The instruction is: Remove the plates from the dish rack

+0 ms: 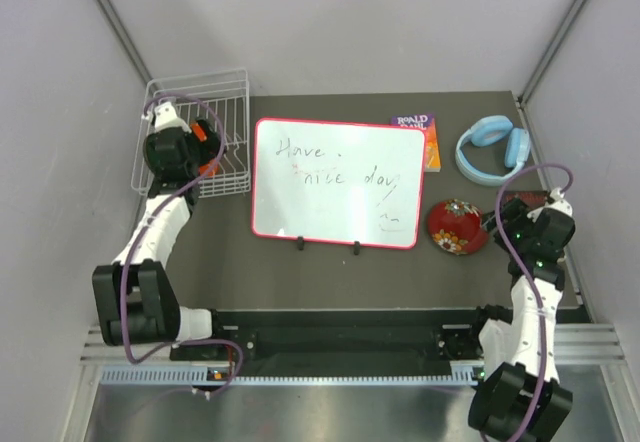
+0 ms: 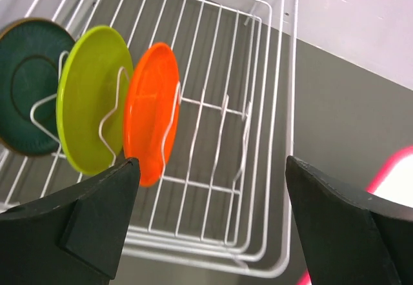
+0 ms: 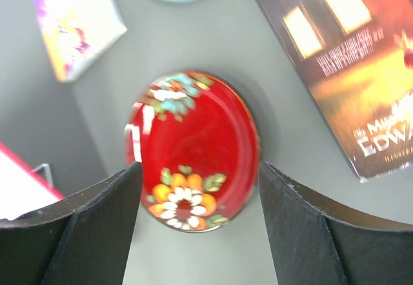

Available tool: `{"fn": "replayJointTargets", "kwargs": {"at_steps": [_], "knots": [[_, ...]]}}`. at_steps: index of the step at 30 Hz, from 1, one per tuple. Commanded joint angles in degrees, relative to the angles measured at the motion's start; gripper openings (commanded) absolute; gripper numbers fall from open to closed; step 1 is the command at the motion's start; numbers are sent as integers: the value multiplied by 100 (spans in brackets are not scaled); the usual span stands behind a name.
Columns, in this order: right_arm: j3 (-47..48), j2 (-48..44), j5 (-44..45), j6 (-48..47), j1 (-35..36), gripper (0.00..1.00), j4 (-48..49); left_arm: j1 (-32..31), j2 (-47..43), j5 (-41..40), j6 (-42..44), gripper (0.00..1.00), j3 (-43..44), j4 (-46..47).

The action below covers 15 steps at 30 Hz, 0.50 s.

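The white wire dish rack (image 1: 228, 112) stands at the table's back left. In the left wrist view the rack (image 2: 271, 137) holds three upright plates: a dark blue-black one (image 2: 29, 85), a lime-yellow one (image 2: 90, 98) and an orange one (image 2: 150, 111). My left gripper (image 1: 178, 157) hangs over the rack, open and empty (image 2: 211, 169), just right of the orange plate. The dark red plate with flower marks (image 1: 457, 226) lies flat on the table at the right. My right gripper (image 1: 512, 230) is open above it (image 3: 200, 175), the plate (image 3: 193, 137) showing between the fingers.
A pink-framed whiteboard (image 1: 338, 182) stands in the middle on small feet. Light blue headphones (image 1: 493, 147) and a colourful book (image 1: 422, 134) lie at the back right. A dark book (image 3: 342, 59) lies right of the red plate. Grey walls close in the sides.
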Motion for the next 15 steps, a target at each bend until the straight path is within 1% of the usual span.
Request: {"fn": "replayJointTargets", "kwargs": {"at_steps": [1, 7, 11, 15], "knots": [[420, -357, -161, -148, 124, 72, -370, 52, 467, -466, 280, 97, 424, 591], [728, -410, -179, -280, 159, 72, -678, 43, 1118, -1108, 492, 94, 662, 845], [790, -392, -293, -271, 159, 72, -643, 43, 1574, -1311, 649, 93, 767, 1066], [711, -287, -319, -280, 168, 72, -555, 43, 1803, -1618, 746, 90, 803, 1215]]}}
